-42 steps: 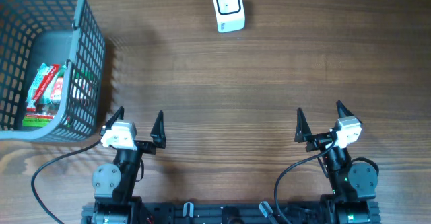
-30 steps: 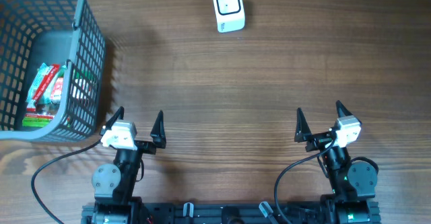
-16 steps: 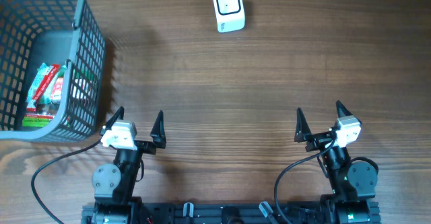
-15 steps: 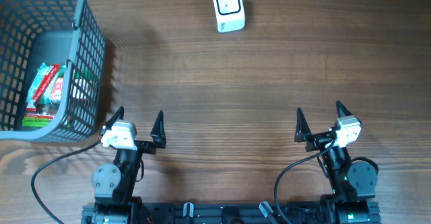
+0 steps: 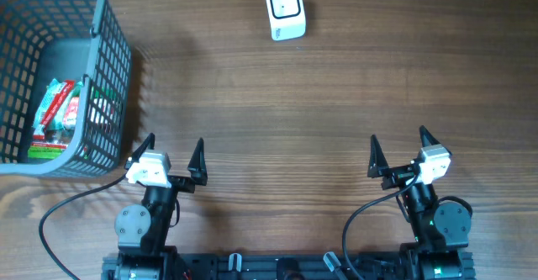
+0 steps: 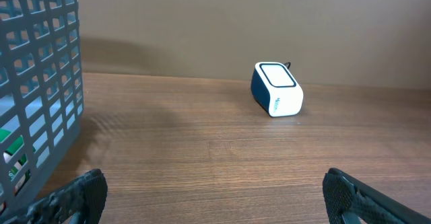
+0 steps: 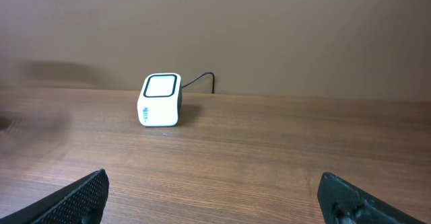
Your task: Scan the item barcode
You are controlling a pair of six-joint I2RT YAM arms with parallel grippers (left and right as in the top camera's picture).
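A white barcode scanner (image 5: 285, 10) with a dark window stands at the far middle of the wooden table; it also shows as the scanner (image 6: 277, 89) in the left wrist view and the scanner (image 7: 160, 99) in the right wrist view. Red and green packaged items (image 5: 57, 117) lie inside a grey mesh basket (image 5: 110, 61) at the far left. My left gripper (image 5: 174, 149) sits near the front left, open and empty, just right of the basket's near corner. My right gripper (image 5: 398, 145) sits at the front right, open and empty.
The basket wall (image 6: 40, 96) fills the left side of the left wrist view, close to that gripper's left finger. A thin black cable (image 7: 202, 79) runs from the scanner's back. Bare wood lies between the grippers and the scanner.
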